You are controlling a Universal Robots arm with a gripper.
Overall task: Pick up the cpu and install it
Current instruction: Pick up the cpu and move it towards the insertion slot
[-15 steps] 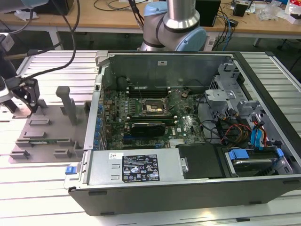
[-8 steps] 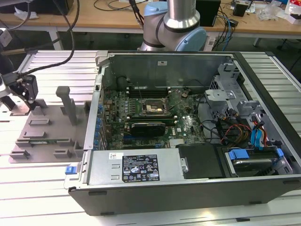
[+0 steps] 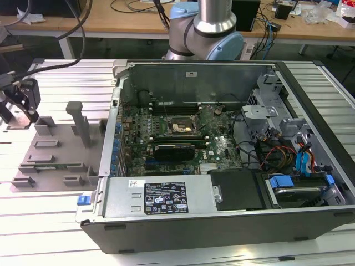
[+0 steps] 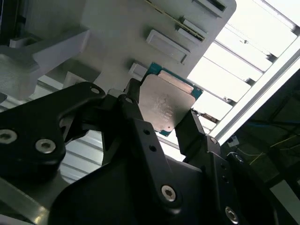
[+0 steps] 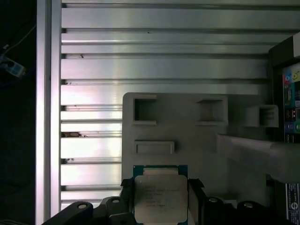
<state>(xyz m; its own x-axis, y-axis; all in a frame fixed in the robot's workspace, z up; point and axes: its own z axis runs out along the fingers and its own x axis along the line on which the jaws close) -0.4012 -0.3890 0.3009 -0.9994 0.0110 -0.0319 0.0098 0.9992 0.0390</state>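
The bench (image 3: 61,83) is made of long silvery metal strips (image 5: 164,65) laid side by side with thin dark grooves between them. Bright light shines off them, so some strips look almost white. Behind the bench, at the far side in the exterior view, stands a long wooden table (image 3: 116,22) with a light brown top; black cables (image 3: 125,6) and crumpled white paper (image 3: 30,16) lie on it, and blue cables (image 3: 270,36) hang down over its front edge.
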